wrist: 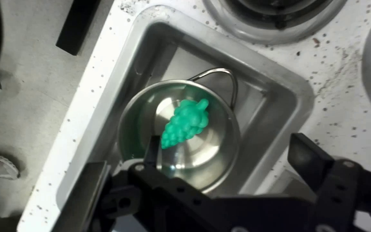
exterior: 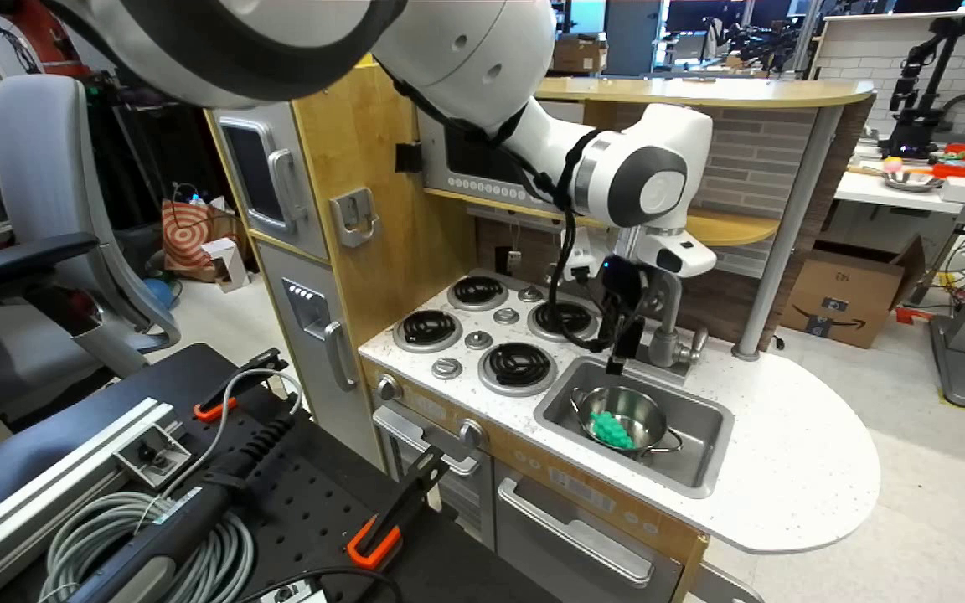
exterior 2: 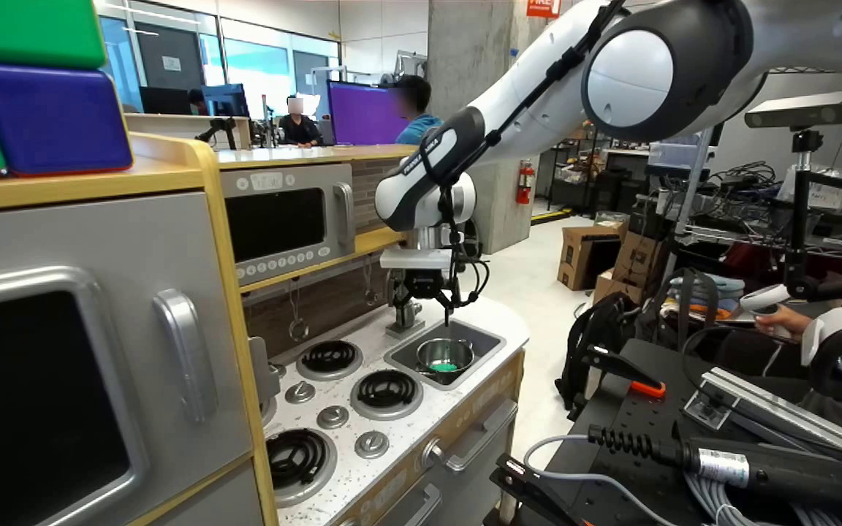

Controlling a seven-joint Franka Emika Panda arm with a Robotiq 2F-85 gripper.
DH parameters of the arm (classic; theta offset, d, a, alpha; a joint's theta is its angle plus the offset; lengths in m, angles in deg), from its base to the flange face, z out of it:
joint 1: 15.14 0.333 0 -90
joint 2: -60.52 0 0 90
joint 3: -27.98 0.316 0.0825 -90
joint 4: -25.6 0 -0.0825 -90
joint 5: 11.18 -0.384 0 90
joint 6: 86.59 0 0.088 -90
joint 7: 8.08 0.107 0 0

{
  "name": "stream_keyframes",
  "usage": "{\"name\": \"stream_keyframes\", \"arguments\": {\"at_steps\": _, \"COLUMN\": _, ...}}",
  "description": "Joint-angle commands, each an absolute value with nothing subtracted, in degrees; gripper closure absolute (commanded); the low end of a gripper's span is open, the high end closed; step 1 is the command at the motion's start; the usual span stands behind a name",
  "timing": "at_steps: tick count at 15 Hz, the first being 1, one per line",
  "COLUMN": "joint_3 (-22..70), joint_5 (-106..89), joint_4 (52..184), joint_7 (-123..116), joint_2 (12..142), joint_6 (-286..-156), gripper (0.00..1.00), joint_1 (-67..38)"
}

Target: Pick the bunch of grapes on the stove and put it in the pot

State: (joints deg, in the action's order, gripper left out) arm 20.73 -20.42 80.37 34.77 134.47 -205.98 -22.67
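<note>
The bunch of grapes [wrist: 188,120], a green lumpy cluster, lies inside the pot on its bottom. It also shows there in both exterior views [exterior: 611,430] [exterior 2: 446,367]. The pot [wrist: 201,158] is shiny silver with looped handles and stands upright in the sink basin [exterior: 704,440]. My gripper [wrist: 225,138] is open, with its two black fingers wide apart and nothing between them. It is above the sink and pot in both exterior views [exterior: 616,356] [exterior 2: 425,307]. The stove [exterior: 417,366] is the white cooktop with black burner rings beside the sink; no grapes lie on it.
A grey faucet [exterior: 667,339] stands behind the sink, close to my gripper. A silver microwave [exterior 2: 278,219] and a wooden shelf [exterior: 730,228] are above the back of the counter. A tall wooden cabinet [exterior: 378,184] stands at the stove's far end.
</note>
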Motion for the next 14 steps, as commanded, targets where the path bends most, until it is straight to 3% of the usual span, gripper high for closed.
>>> {"name": "stream_keyframes", "arguments": {"at_steps": 1, "joint_3": 23.2, "joint_5": -20.4, "joint_4": 93.5, "joint_7": 23.7, "joint_2": 124.3, "joint_6": -213.0, "gripper": 0.00, "joint_1": -22.7}}
{"name": "stream_keyframes", "arguments": {"at_steps": 7, "joint_3": 25.4, "joint_5": -21.6, "joint_4": 107.7, "joint_7": 6.0, "joint_2": 113.7, "joint_6": -217.1, "gripper": 0.00, "joint_1": -24.2}}
{"name": "stream_keyframes", "arguments": {"at_steps": 8, "joint_3": 23.4, "joint_5": -21.0, "joint_4": 98.9, "joint_7": 10.9, "joint_2": 119.7, "joint_6": -214.5, "gripper": 0.00, "joint_1": -22.8}}
{"name": "stream_keyframes", "arguments": {"at_steps": 14, "joint_3": 23.3, "joint_5": -21.0, "joint_4": 99.8, "joint_7": 10.3, "joint_2": 119.3, "joint_6": -214.5, "gripper": 0.00, "joint_1": -22.8}}
